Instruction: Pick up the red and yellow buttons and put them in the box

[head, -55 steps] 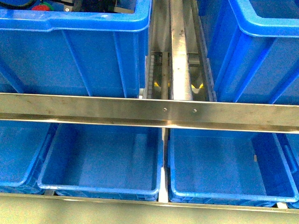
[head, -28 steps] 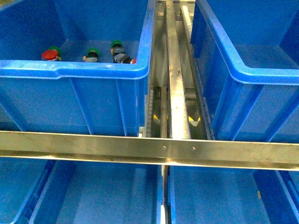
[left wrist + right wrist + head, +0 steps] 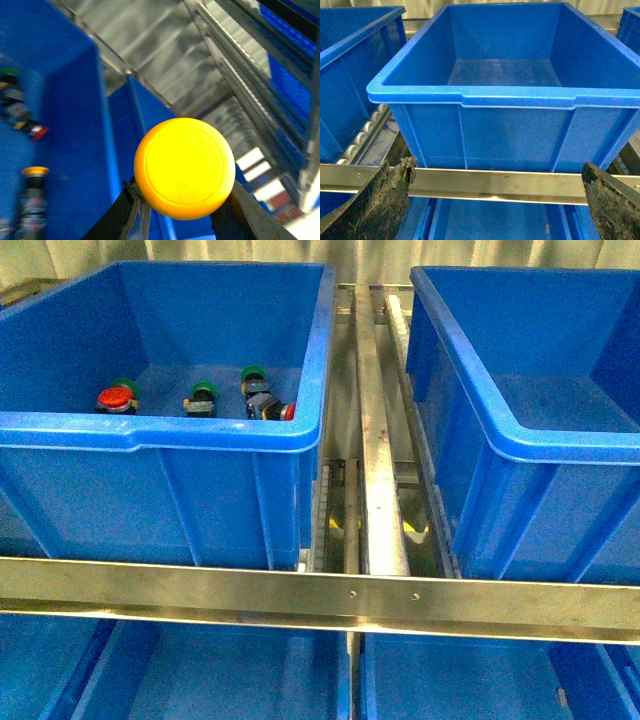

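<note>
In the front view, the left crate [image 3: 160,430] holds a red button [image 3: 116,398] and three green buttons [image 3: 203,394] on its floor. The right crate [image 3: 560,440] sits across the rail [image 3: 375,440]. In the left wrist view, the left gripper [image 3: 182,197] pinches a round, shiny yellow button [image 3: 184,167], held up beside a crate wall. In the right wrist view, the right gripper [image 3: 497,182] is spread wide, holding nothing.

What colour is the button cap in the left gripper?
Yellow; the button shows best in the left wrist view.
</note>
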You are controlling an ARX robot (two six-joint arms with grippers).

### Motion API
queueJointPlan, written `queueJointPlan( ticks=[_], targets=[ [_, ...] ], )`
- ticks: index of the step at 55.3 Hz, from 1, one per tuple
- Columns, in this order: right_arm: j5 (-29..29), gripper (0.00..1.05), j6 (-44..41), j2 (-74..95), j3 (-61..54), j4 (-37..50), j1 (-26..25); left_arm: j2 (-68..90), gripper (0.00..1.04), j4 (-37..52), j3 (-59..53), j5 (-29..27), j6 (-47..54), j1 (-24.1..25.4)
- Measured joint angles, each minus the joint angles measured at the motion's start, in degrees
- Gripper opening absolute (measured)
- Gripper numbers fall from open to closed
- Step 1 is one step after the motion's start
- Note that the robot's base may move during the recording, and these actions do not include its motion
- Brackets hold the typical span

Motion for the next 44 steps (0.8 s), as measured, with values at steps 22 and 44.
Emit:
queueJointPlan(
  ticks=[22,44],
  targets=[
    [0.0,0.99,0.0,0.0,0.0,0.0,0.0,29.3,0.25,6.5,32.3,2.0,-8.5,-25.6],
    [30.2,0.99,-11.8,28.3,2.6,43.1,-9.1,32.3,0.25,13.8,33.3,-3.1,-17.6,-30.9]
  ],
)
